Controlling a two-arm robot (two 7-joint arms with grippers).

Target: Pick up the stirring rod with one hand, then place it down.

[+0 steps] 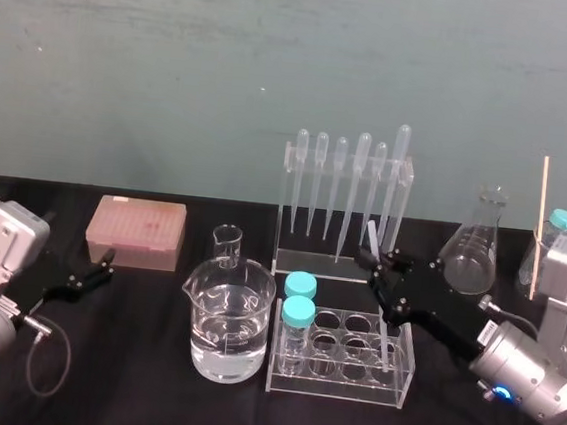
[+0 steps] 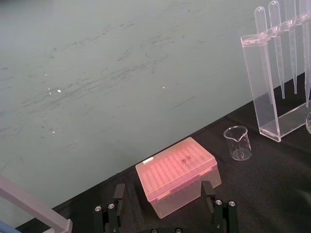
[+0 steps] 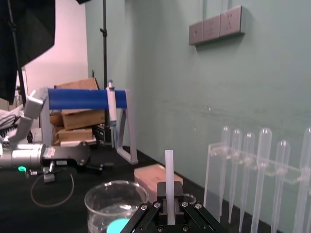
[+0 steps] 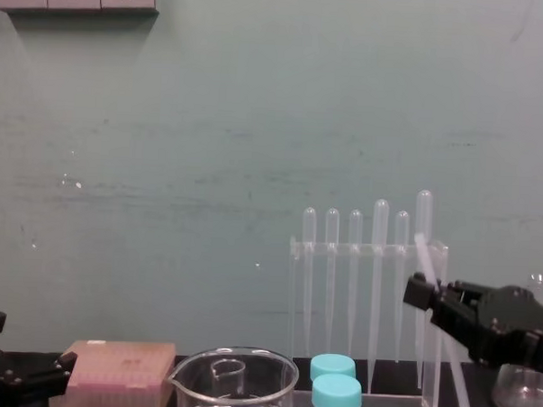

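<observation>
The stirring rod (image 1: 370, 240) is a thin translucent-white stick held off the table and tilted, in front of the pipette rack. My right gripper (image 1: 377, 269) is shut on it partway along its length. The rod's top end sticks up above the fingers (image 4: 422, 248), and its lower part slants down toward the test-tube rack (image 4: 457, 374). The right wrist view shows the rod (image 3: 169, 180) standing up out of the closed jaws. My left gripper (image 1: 90, 277) rests low at the left of the table, open, with nothing between its fingers (image 2: 118, 200).
A large beaker of water (image 1: 225, 327) and a small beaker (image 1: 226, 242) stand mid-table. On either side of them are a pink tip box (image 1: 136, 231) and the pipette rack (image 1: 346, 193). A test-tube rack (image 1: 349, 365) holds two teal-capped tubes. An Erlenmeyer flask (image 1: 472, 253) stands at the right.
</observation>
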